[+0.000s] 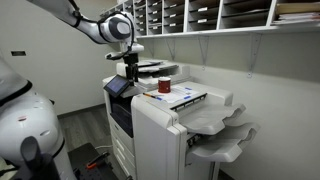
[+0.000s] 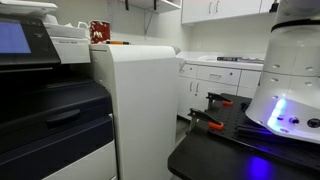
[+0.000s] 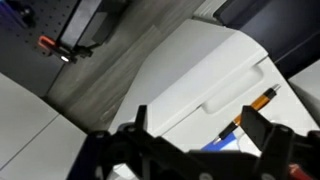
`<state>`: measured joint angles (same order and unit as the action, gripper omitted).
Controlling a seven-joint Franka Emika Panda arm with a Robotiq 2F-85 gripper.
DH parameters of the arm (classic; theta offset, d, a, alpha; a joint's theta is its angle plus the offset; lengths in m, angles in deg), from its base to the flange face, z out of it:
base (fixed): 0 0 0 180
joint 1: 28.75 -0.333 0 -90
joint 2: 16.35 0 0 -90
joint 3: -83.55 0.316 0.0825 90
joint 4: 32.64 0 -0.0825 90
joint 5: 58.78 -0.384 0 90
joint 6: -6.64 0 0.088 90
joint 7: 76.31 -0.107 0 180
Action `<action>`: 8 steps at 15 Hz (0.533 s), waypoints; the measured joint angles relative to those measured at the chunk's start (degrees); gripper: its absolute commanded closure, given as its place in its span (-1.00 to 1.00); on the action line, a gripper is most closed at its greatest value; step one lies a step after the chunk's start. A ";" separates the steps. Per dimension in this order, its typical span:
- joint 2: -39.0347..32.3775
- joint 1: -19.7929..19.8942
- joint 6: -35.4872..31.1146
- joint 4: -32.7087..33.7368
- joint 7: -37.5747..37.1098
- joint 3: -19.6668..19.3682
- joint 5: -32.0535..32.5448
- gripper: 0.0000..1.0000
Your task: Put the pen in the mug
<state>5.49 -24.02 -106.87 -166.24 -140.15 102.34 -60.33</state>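
Observation:
The pen point(image 3: 252, 106) has an orange barrel and a dark tip. In the wrist view it lies flat on top of the white copier point(image 3: 190, 70), beside a blue-edged sheet point(image 3: 215, 145). My gripper point(image 3: 205, 135) is open and hovers above the pen, with nothing between its fingers. In an exterior view the gripper point(image 1: 130, 72) hangs over the copier's left part, left of the red mug point(image 1: 164, 86), which stands upright on the copier top point(image 1: 150, 120). The mug point(image 2: 100, 32) also shows in an exterior view, with a thin orange streak point(image 2: 118, 43) beside it that may be the pen.
Wall shelves with mail slots point(image 1: 200, 15) run above the copier. Paper output trays point(image 1: 225, 125) stick out from its side. A black table point(image 2: 215, 140) holds orange-handled clamps and the white robot base point(image 2: 295, 70). The floor and a clamp point(image 3: 55, 45) show beyond the copier's edge.

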 measured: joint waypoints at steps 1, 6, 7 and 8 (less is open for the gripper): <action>-1.84 -0.06 -1.02 0.87 -2.90 -0.20 -0.07 -1.00; -10.16 -1.12 -6.49 4.91 -17.68 -1.53 -0.16 -1.00; -11.68 -1.52 -7.46 5.74 -20.53 -1.99 -0.16 -0.94; -13.20 -1.91 -8.44 6.59 -23.45 -2.47 -0.16 -0.89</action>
<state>-7.71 -25.93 -115.31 -159.64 -163.59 99.87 -60.49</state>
